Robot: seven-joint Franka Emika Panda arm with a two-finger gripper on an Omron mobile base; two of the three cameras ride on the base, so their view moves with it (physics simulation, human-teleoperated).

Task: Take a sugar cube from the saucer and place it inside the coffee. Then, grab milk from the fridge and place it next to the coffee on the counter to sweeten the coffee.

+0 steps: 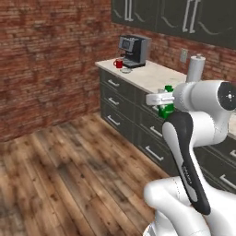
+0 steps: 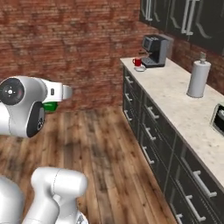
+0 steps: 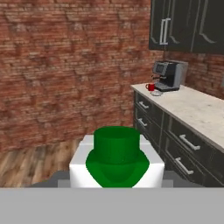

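Observation:
My gripper is shut on the milk, a green carton held in the air beside the counter. In the hand view the milk's green cap and green top sit right at the bottom. The coffee, a small red mug, stands far off at the counter's end with the grey saucer next to it. From the right base the milk shows under my hand, and the coffee and saucer lie far ahead. The sugar cube is too small to make out. The fridge is out of view.
A grey-black coffee machine stands behind the mug. A paper towel roll rises mid-counter and a dark appliance sits at the right edge. Drawers with bar handles line the counter front. Wooden floor lies open to the left, bounded by a brick wall.

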